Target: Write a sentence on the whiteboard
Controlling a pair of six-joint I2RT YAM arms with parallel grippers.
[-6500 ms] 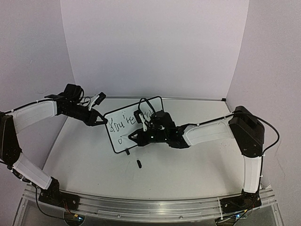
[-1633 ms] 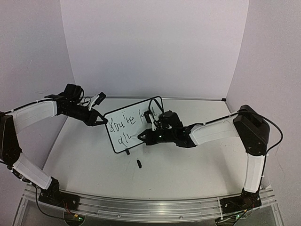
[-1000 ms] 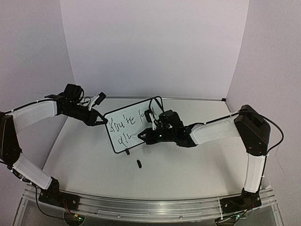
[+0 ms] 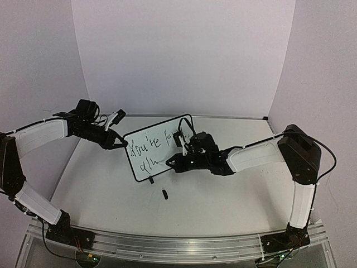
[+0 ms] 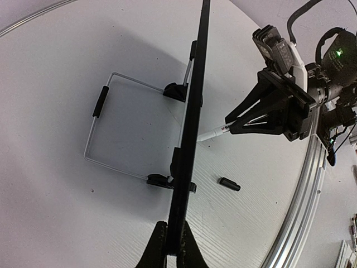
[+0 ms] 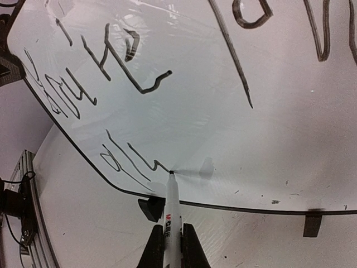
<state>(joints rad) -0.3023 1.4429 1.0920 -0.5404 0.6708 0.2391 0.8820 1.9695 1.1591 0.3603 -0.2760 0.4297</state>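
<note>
The whiteboard (image 4: 146, 152) stands tilted on the table, black-framed; it shows edge-on in the left wrist view (image 5: 193, 106). My left gripper (image 4: 120, 144) is shut on its left edge, jaws pinching the frame (image 5: 173, 252). My right gripper (image 4: 174, 162) is shut on a white marker (image 6: 172, 215). The marker's tip touches the board at the end of the lower line. The sentence (image 4: 153, 141) has dark script on an upper line and a short lower line (image 6: 125, 159). The right arm hides the upper line's end.
The black marker cap (image 4: 165, 194) lies on the table in front of the board, also in the left wrist view (image 5: 229, 184). A wire stand (image 5: 99, 125) props the board from behind. Two black feet (image 6: 153, 207) sit under its lower edge. Walls enclose the back and sides.
My right gripper has moved rightward along the board with the marker. The upper line has not changed and the lower line has lengthened. The left gripper and board have not moved.
</note>
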